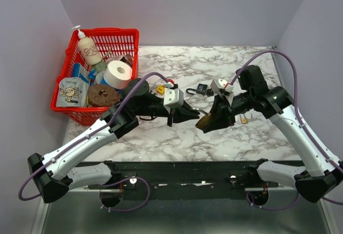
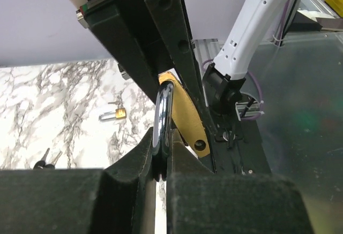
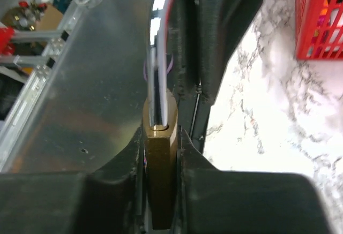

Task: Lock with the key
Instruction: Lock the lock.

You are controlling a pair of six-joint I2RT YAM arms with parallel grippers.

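As seen from above, padlock: brass padlock (image 1: 206,121) mid-worktop, caught between both grippers
Top, left gripper: left gripper (image 1: 187,114) closed on the shackle end, reaching in from the left
Top, right gripper: right gripper (image 1: 210,121) clamped on the brass end, reaching in from the right
Top, surroundings: marbled worktop (image 1: 161,137); red basket (image 1: 107,30) at the far left, filled with assorted items; small dark lock (image 1: 201,89) lying behind the grippers, apart from them
Left wrist, grip: steel shackle (image 2: 163,111) pinched between the dark fingers (image 2: 134,164), brass body (image 2: 188,121) just beyond, tilted
Left wrist, worktop: small padlock (image 2: 113,114) lying flat; keys (image 2: 45,160) with dark heads near the lower left edge, well apart from the held padlock
Left wrist, background: white right arm (image 2: 252,30) at upper right
Right wrist, grip: brass body edge-on and upright, touched on both sides by the right gripper's fingers (image 3: 107,191)
Right wrist, shackle: rising from the body into the left gripper's dark fingers
Right wrist, background: red basket at the upper right corner, marbled worktop below it
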